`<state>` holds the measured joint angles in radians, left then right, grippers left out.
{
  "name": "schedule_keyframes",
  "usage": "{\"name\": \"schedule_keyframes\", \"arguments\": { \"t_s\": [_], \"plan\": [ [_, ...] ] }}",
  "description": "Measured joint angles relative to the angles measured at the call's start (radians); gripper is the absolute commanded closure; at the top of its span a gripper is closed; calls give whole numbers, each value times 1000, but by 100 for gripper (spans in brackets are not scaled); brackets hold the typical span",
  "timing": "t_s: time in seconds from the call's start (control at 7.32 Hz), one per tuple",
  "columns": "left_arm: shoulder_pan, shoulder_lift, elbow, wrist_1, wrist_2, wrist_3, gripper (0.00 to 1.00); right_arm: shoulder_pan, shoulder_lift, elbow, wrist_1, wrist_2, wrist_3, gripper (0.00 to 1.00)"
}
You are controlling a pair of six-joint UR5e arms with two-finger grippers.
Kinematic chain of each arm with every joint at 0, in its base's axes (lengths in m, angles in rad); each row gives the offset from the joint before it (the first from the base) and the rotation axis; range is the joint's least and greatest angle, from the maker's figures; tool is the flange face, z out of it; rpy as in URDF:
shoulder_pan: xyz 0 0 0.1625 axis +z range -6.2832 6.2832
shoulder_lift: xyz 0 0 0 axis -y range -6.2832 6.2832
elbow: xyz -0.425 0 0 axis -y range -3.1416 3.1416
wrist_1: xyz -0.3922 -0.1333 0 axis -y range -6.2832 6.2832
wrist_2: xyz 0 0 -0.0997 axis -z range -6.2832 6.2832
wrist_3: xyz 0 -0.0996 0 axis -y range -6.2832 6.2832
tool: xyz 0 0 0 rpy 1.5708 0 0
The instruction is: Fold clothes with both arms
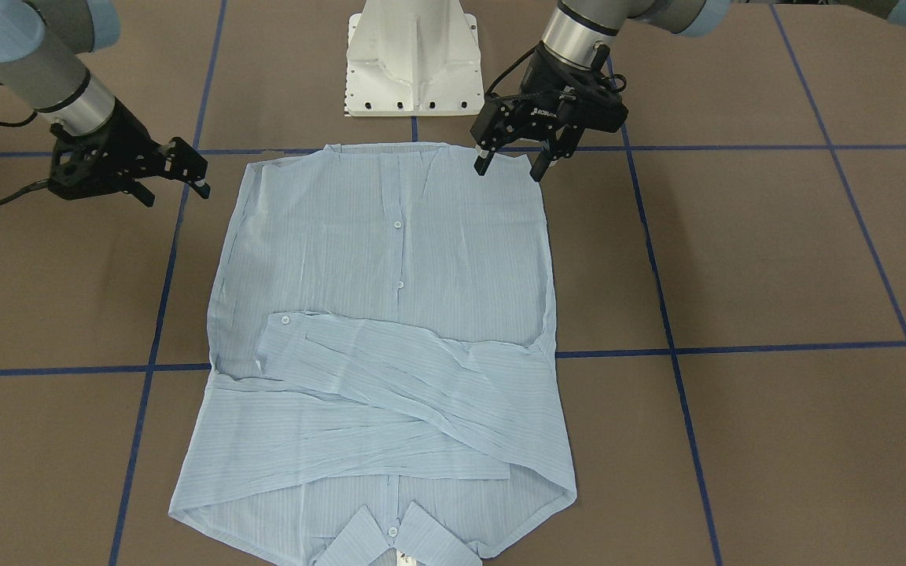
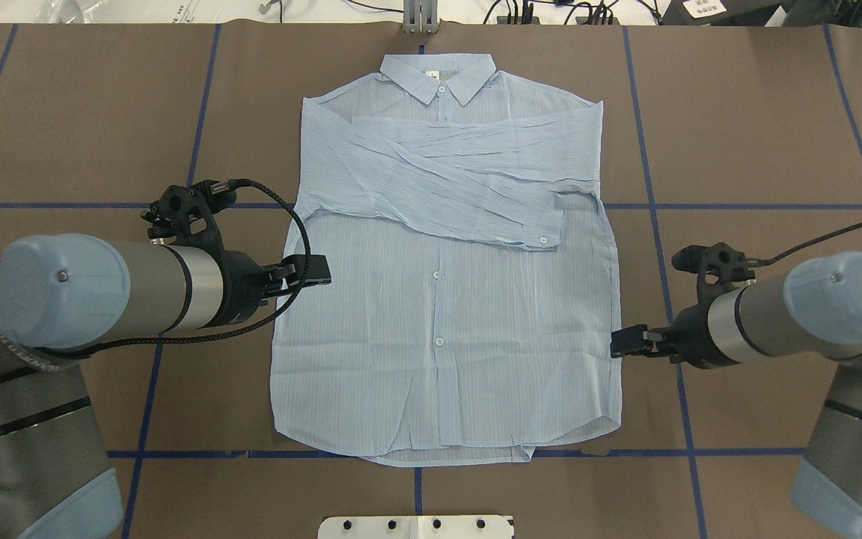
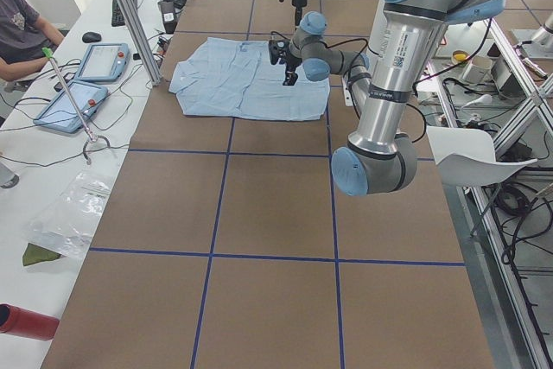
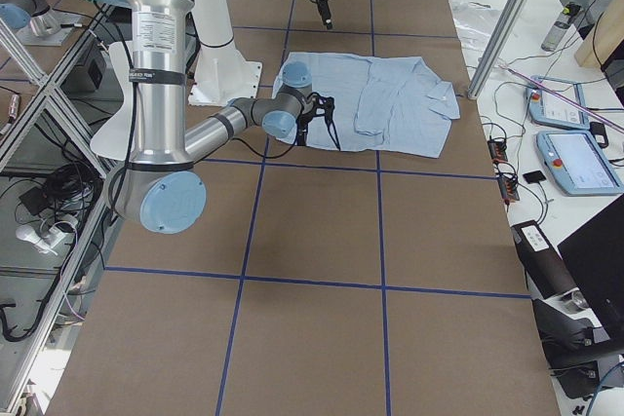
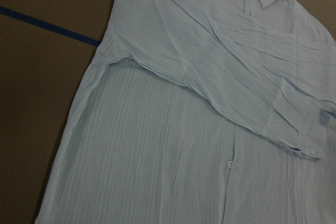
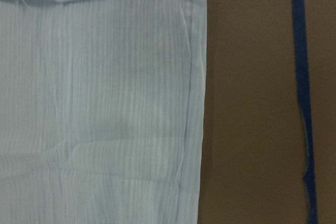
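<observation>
item: one pale blue shirt [image 2: 438, 314], thin and finely striped, buttoned. location: flat and front up on the brown table [image 2: 738, 112], collar [image 2: 437, 75] at the far edge, hem [image 2: 446, 453] nearest the robot's base, both sleeves [image 2: 461, 180] crossed over the chest. handling, as we judge it: very light, limp, near sheer. it will sag between two holds, wrinkle readily, and the loose sleeves may slide off when lifted. where to hold: we would pinch both layers at the two hem corners or side seams and lift evenly. left gripper [image 1: 511, 170]: fingers spread, holding nothing, raised by the shirt's left side edge. right gripper [image 1: 176, 187]: fingers look spread, holding nothing, just off the right side edge.
</observation>
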<state>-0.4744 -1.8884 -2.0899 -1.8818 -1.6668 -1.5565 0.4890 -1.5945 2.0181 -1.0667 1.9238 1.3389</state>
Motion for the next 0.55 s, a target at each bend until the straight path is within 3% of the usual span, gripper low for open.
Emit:
{"name": "schedule_keyframes", "arguments": {
  "t_s": [0.27,0.55],
  "plan": [
    [6,14,-3,1,1,-1,2,-87,3,0,-7,-56,41,14],
    [13,15,-4,1,1,-4,2,-110,-2,-10,-11,-62,48,32]
  ]
}}
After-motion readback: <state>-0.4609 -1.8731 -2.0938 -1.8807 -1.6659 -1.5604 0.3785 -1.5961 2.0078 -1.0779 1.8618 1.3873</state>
